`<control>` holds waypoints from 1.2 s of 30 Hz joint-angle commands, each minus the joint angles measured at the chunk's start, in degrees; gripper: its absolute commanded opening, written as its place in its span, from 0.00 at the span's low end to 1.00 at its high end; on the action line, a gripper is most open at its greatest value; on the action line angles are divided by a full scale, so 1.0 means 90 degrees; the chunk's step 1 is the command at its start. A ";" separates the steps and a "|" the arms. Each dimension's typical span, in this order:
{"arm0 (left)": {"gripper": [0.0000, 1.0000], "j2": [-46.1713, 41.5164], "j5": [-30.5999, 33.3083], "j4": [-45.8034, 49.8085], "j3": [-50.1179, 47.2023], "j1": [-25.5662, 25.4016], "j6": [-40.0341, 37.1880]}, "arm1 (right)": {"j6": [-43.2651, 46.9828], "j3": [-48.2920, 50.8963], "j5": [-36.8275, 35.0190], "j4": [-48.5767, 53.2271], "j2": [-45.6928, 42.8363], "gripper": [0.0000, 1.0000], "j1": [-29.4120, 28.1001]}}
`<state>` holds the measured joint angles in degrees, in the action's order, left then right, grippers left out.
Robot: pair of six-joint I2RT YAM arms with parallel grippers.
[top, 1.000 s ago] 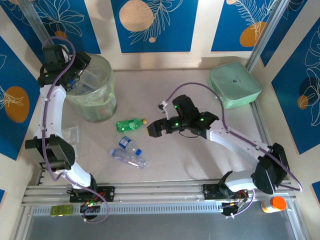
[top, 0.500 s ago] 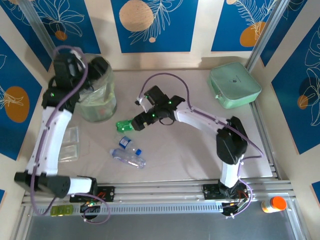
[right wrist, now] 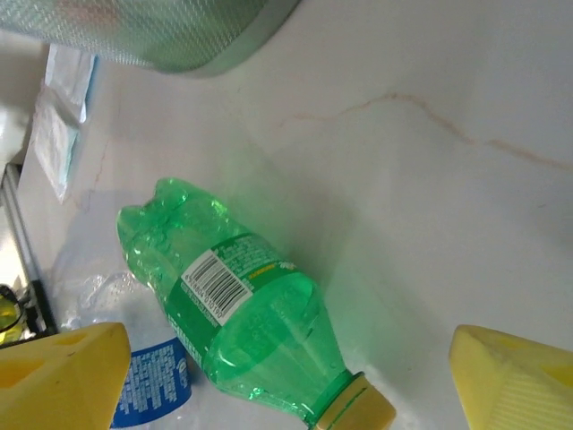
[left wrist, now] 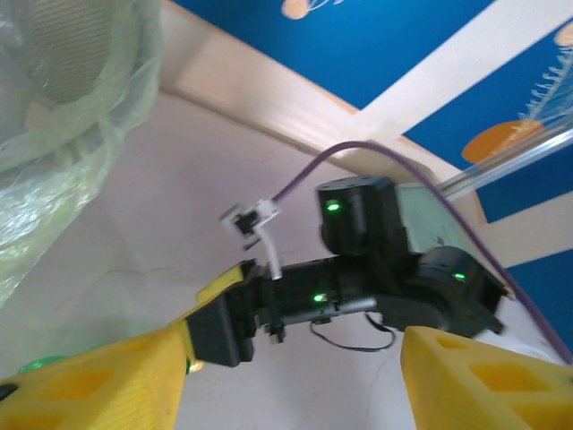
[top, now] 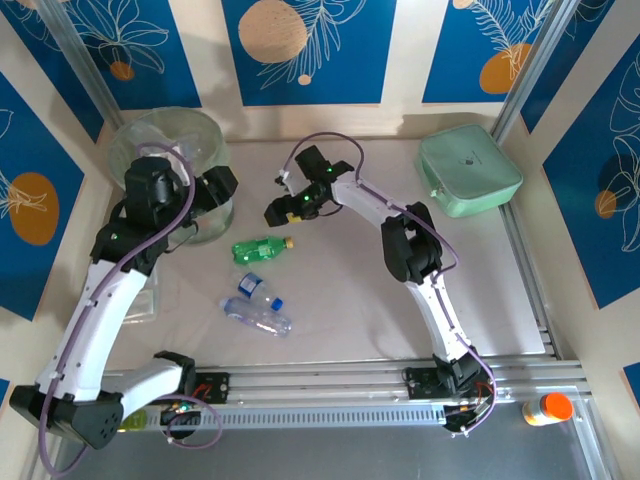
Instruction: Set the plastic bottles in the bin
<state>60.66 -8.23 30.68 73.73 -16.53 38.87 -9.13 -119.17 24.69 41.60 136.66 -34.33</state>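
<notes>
The right end effector [top: 283, 207] hangs above the bench [top: 370, 290] with its jaws spread wide and nothing in them. In its wrist view the right end effector [right wrist: 286, 381] shows its two yellow fingers [right wrist: 63, 376] at the lower corners, with the green bottle [right wrist: 235, 321] lying loose on the surface between and beyond them, touched by neither. Seen from above, that green bottle [top: 262, 249] lies at about 7 o'clock from the right end effector and close to it. Its long axis runs nearly 9 to 3, with the cap at the 3 o'clock end. In the wrist view the bottle lies slantwise to the line between the fingers, so the wrist probably needs turning before the descent, so the close falls square across the body and not along it. The left end effector [top: 215, 190] sits at about 11 o'clock from the bottle, right beside the bin [top: 165, 150], and is also parted and empty. The right arm is the nearer one and looks the better choice for this pick. The bin stands at about 10 o'clock from the bottle, so the carry would run up and to the left. Two clear bottles [top: 258, 305] lie at 6 o'clock from the green one, apart from it.
</notes>
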 commanded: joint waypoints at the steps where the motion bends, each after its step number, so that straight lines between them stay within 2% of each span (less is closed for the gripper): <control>1: 0.64 -0.0121 -0.0449 -0.0488 -0.0015 -0.0046 -0.0352 | 0.0126 -0.0261 0.0663 0.0402 0.0154 0.92 -0.0043; 7: 0.64 -0.0061 -0.0549 -0.0487 -0.0037 -0.0047 -0.0362 | 0.0212 -0.0183 0.1014 0.0468 0.0303 0.91 -0.0037; 14: 0.64 -0.0080 -0.0638 -0.0405 0.0018 -0.0044 -0.0427 | 0.0309 0.0423 0.1431 0.0323 0.0106 0.88 0.0005; 20: 0.64 -0.0061 -0.0733 -0.0391 0.0074 -0.0038 -0.0432 | 0.0364 0.0850 0.1441 0.0183 -0.0070 0.87 -0.0019; 27: 0.64 -0.0085 -0.0727 -0.0296 0.0079 -0.0043 -0.0496 | 0.0387 0.1384 0.1302 -0.0004 -0.0376 0.82 -0.0078; 36: 0.65 -0.0165 -0.0679 -0.0177 0.0148 -0.0046 -0.0584 | 0.0360 0.1816 0.1522 -0.0170 -0.0485 0.58 -0.0101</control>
<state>60.16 -13.52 28.32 73.65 -16.62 35.42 -6.20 -104.36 35.57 40.53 135.02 -34.65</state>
